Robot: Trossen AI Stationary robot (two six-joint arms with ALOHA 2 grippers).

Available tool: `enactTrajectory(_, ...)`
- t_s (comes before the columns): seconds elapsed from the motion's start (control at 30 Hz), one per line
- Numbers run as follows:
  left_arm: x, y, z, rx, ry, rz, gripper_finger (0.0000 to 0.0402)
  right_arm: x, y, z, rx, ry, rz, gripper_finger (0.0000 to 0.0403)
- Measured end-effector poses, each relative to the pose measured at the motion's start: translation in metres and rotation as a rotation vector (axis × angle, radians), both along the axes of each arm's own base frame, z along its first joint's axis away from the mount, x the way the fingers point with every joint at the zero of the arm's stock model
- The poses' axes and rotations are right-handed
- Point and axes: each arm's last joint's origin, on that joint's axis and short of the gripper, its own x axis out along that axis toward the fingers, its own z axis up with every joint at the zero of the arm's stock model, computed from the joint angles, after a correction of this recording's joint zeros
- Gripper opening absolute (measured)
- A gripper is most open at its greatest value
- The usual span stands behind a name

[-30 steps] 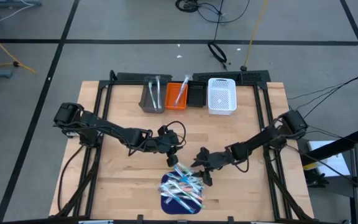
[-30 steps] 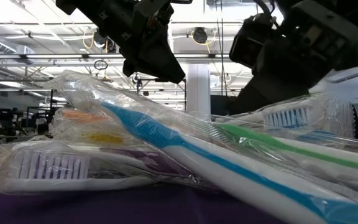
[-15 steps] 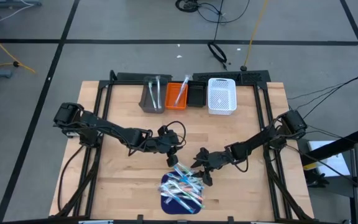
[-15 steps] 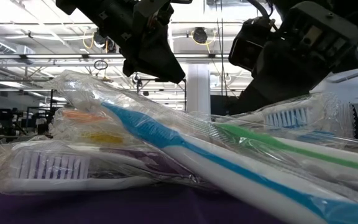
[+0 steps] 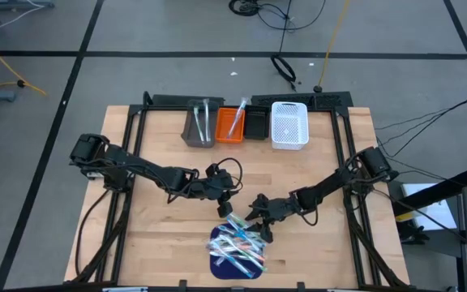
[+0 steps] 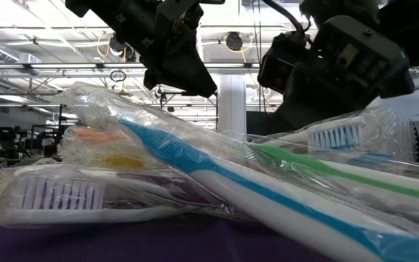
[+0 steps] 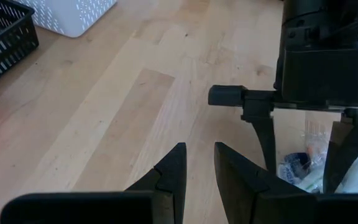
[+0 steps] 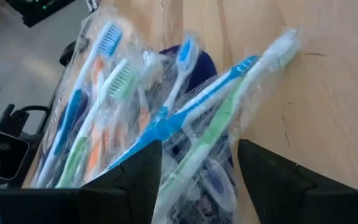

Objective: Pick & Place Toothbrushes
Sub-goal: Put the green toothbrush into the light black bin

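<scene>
A pile of plastic-wrapped toothbrushes (image 5: pixel 237 242) in blue, green, orange and white lies across a dark blue mat (image 5: pixel 220 264) near the table's front edge. My right gripper (image 5: pixel 262 227) stands open over the pile's far right side. In the right wrist view its fingers (image 8: pixel 138 177) flank a green and white toothbrush (image 8: pixel 213 134); no touch shows. My left gripper (image 5: pixel 226 204) hangs just beyond the pile's far edge. It is open by a narrow gap (image 7: pixel 199 171) with only bare wood behind it.
Four small bins stand in a row at the table's far edge: grey (image 5: pixel 199 123) and orange (image 5: pixel 231 124) with toothbrushes in them, black (image 5: pixel 256 123) and white (image 5: pixel 289 124). Bare wood (image 5: pixel 298 174) lies between bins and pile. Black frame rails (image 5: pixel 349 162) run along the sides.
My right gripper has eased down and a little toward the table's left, closer onto the toothbrush pile. The pile has not shifted.
</scene>
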Motion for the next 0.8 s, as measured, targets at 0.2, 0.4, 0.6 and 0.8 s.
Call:
enactTrajectory(0.2,0.0,-0.0001,0.0,0.003,0.0,-0.002,0.0081,0.0006,0.0005,-0.0009,-0.012,0.028,0.003,0.0188)
enactTrajectory(0.4,0.0,0.0,0.0,0.002,0.0,-0.002,0.0081,-0.0008,-0.0002,-0.0034,-0.011,0.062,-0.004,0.0139)
enactTrajectory(0.6,0.0,-0.0001,0.0,0.002,0.0,-0.002,0.0081,-0.0006,-0.0001,-0.0031,-0.012,0.058,-0.004,0.0059)
enactTrajectory(0.8,0.0,0.0,0.0,0.002,0.0,-0.002,0.0081,0.0004,0.0002,-0.0014,-0.026,0.031,0.006,0.0009)
